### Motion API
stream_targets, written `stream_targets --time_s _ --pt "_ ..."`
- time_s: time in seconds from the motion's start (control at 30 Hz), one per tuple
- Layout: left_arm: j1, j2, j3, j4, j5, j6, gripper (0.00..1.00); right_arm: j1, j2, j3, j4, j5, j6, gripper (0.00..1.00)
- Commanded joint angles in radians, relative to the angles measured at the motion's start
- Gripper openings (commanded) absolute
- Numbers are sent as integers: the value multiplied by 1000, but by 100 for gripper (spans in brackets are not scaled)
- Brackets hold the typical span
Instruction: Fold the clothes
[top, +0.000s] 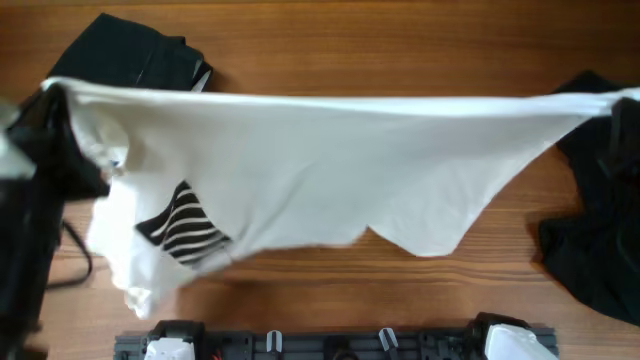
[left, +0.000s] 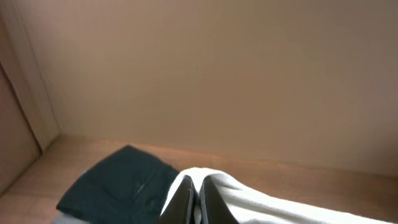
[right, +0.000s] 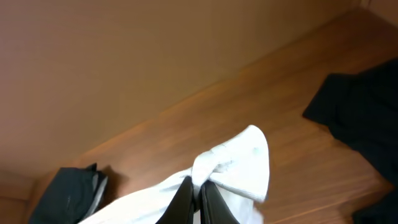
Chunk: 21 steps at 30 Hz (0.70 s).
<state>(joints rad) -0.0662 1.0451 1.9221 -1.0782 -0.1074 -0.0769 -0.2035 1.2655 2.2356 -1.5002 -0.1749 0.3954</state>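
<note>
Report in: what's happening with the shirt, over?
Shut on shirt: left pincer, right pincer. Shirt stretched between them over table. Right, black garment; far left, folded black one.

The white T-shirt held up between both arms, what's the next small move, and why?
Probably lower both arms together to lay the white T-shirt flat on the table. The left gripper and right gripper are each shut on its taut edge, and it hangs stretched between them, lower edge uneven.

robot lab bench: wooden table (top: 400, 60), plain beige wall (left: 217, 74)
</note>
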Motion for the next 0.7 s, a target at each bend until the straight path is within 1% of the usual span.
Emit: stream_targets --time_s 0.0,0.03,0.07,0.13,0.23,0.27,0.3,0.4,0.47,0.5,0.6,0.63,0.67 --pt "6 164 2 30 16 52 4 -1 154 -4 46 38 -3 4" --pt "5 207 2 57 41 52 4 -1 193 -4 69 14 -5 4" --pt "6 299 2 139 130 61 4 -1 275 -4 141 -36 -28 4" --pt "6 399 3 270 241 105 4 -1 350 -4 216 -90 -37 4" --pt "0 516 26 494 294 93 4 -1 435 -2 376 -187 -37 4" --pt "-5 536 45 537 294 89 4 -3 440 2 420 -218 -38 4" --pt "-14 561 104 594 282 79 4 -4 439 14 497 -253 -58 4" --pt "-40 578 226 641 185 71 4 -18 412 62 572 -231 -90 4" --pt "-50 578 301 644 109 79 4 -31 388 82 585 -192 -89 4" --pt "-50 577 330 636 103 96 4 -40 371 84 586 -167 -89 4" --pt "-49 577 387 557 97 152 4 -56 352 84 561 -138 -134 4" --pt "-49 577 388 531 91 152 4 -57 352 84 546 -129 -138 4" --pt "-49 577 388 471 93 151 4 -58 355 80 521 -113 -139 4"
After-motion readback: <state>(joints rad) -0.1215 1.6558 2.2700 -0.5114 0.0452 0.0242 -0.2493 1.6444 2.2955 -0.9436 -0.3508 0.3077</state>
